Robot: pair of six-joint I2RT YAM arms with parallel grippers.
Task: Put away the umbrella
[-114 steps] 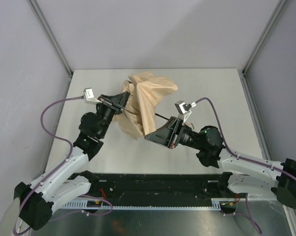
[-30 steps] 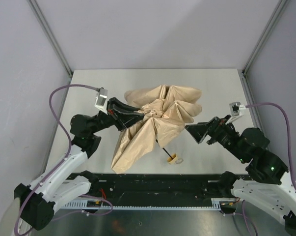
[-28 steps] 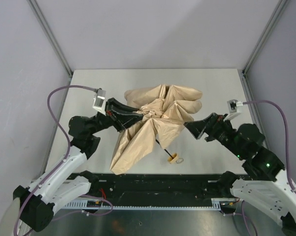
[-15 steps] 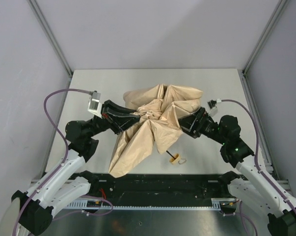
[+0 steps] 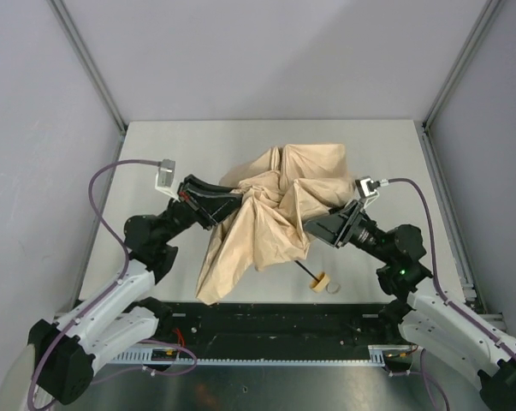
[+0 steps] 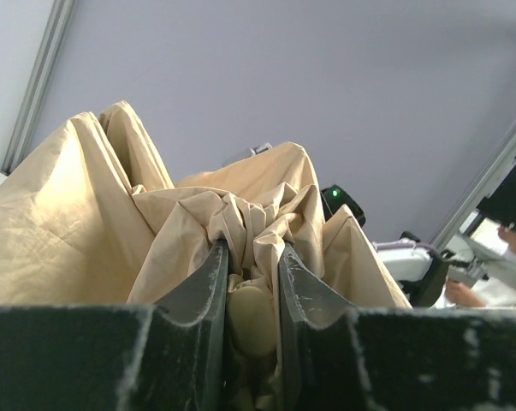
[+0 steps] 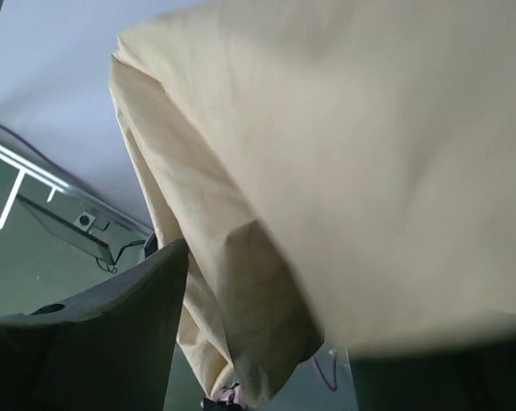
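**Umbrella slung between both claws**

Left gripper (image 6: 251, 257) is clamped on the bunched crown of the umbrella (image 5: 275, 214). Right gripper (image 5: 313, 227) has jaws apart with a loose canopy fold between them, no pinch visible. Knob handle (image 5: 320, 281) hangs below the canopy, on the near side of the right gripper.

Left arm (image 5: 112, 297) and right arm (image 5: 446, 321) show white links, black joints, purple cables (image 5: 112, 165).

The umbrella (image 5: 279, 205) is sprawling above the middle of the worktop (image 5: 155, 154), filling the whole gap between the left claw (image 5: 230, 199) and the right claw (image 5: 309, 228). Its shaft (image 5: 305, 269) and knob handle (image 5: 319, 282) are sticking out toward the near edge. Bare worktop is running along the far edge and both sides.
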